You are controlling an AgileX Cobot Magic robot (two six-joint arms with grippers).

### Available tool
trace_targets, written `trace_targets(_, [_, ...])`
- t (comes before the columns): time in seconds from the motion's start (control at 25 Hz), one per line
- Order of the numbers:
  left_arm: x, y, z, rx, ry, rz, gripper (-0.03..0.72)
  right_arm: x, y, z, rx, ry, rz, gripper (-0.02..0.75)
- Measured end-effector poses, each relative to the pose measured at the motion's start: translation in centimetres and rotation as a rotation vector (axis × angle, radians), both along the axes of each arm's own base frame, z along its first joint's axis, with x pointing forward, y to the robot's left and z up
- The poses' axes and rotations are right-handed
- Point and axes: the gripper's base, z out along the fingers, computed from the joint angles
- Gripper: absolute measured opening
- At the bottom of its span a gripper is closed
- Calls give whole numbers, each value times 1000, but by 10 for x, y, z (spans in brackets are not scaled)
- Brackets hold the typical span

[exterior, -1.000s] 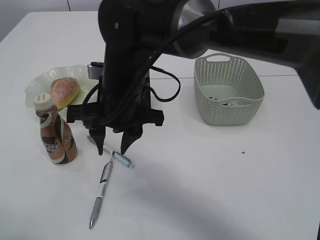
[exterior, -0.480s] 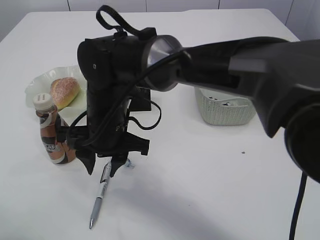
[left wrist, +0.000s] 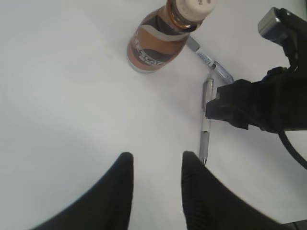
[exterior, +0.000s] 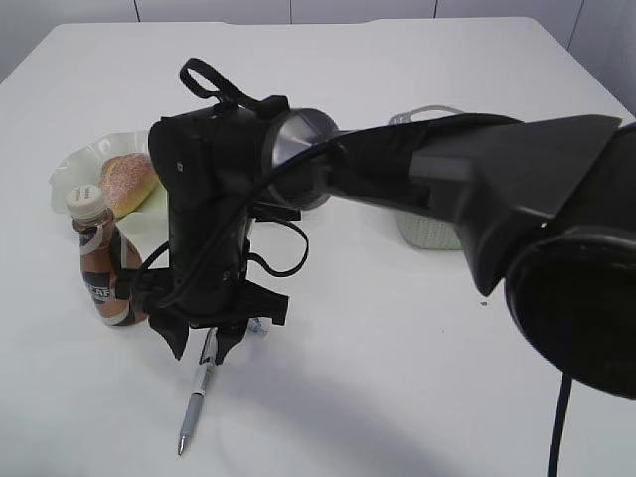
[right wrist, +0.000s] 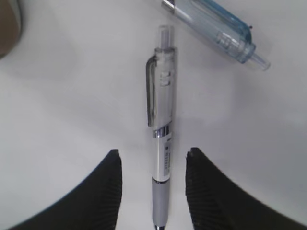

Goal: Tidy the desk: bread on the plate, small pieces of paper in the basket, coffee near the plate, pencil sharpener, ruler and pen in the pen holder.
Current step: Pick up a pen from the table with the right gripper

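Right gripper: I have my right gripper [right wrist: 152, 167] low over the bench [exterior: 417, 397], jaws partly apart and holding nothing, one jaw on each side of the pen.
Pen: the white and grey pen [right wrist: 161, 143] lies flat on the bench, directly between the jaws of this gripper, its clip end pointing away from the gripper. I judge it is not gripped yet.
Second pen: a clear blue-tinted pen [right wrist: 218, 31] lies ahead of the right gripper and to its right side, apart from the first pen.
Left gripper: my left gripper [left wrist: 156, 187] hangs above bare bench, jaws partly apart and empty. The pen is just ahead of it, to the right.
Bread: the bread [exterior: 127, 182] already sits on the plate [exterior: 75, 164], beyond the right gripper, to its left in the exterior view. This part looks done.
Coffee: the coffee [exterior: 99, 260] stands upright just left of the right gripper and near the plate. This part also looks done.
Basket: the basket [exterior: 427, 231] is well to the right, mostly hidden behind my arm. I cannot tell what is inside.
Still to do: as I judge it, both pens must go into the pen holder. I cannot find the holder, the ruler or the sharpener in these views.
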Motion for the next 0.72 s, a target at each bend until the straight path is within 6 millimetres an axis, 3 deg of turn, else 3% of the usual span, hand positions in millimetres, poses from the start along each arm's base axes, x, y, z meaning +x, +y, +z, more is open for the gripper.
trace_targets(0.44, [0, 0, 0, -1, -2, 1, 254, 4, 2, -3, 6, -45, -20, 324])
trace_targets(0.72, [0, 0, 0, -1, -2, 0, 254, 4, 3, -21, -11, -9, -24, 324])
